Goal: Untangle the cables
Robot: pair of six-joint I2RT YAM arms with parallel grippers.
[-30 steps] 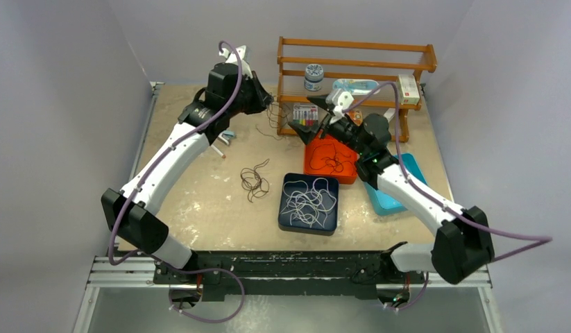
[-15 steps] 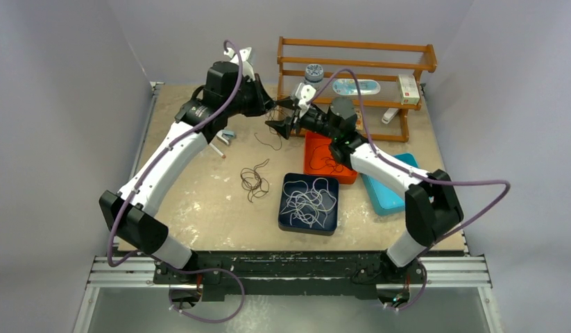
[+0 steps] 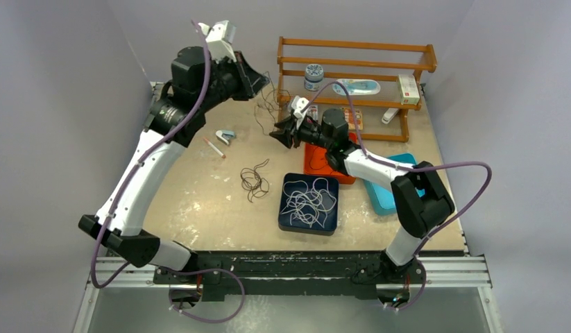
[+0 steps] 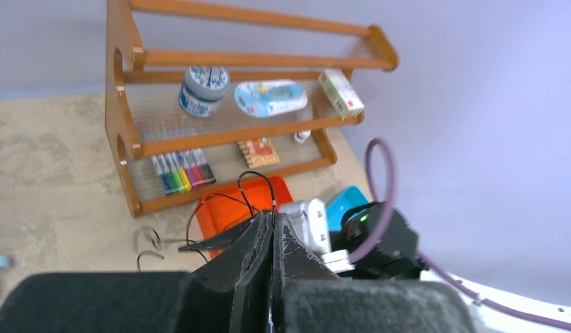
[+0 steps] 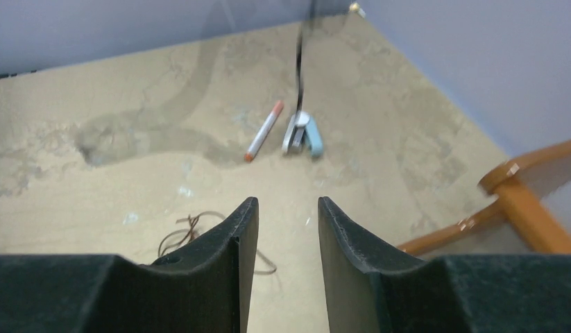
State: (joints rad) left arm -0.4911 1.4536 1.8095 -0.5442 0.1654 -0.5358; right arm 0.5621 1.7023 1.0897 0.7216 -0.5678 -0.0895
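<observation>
Tabletop (image 3: 199, 201), sandy and scuffed, carried everything, with a wooden rack (image 3: 355, 66) along its far edge. Both arms reached toward the far middle. Three trays sat right of centre. A navy tray (image 3: 307, 229) held the white cable (image 3: 309, 201) in loose curls. An orange tray (image 3: 345, 177) behind it had a dark cable (image 3: 325, 161) inside, and a blue tray (image 3: 383, 200) lay partly under the right arm.

The left gripper (image 3: 258, 80) hung high near the rack's left end, its fingers (image 4: 254, 243) clenched together on a black cable (image 4: 258, 182), whose thin loops dangled below. The right gripper (image 5: 287, 202) sat lower and to the right of it, jaws spread apart with nothing between them, the black strand hanging ahead of them.

A brown cable (image 3: 253, 182) lay bunched on the bare tabletop left of the navy tray. Farther left lay a marker (image 5: 263, 130) and, just beside it, a small blue clip (image 5: 302, 133).
</observation>
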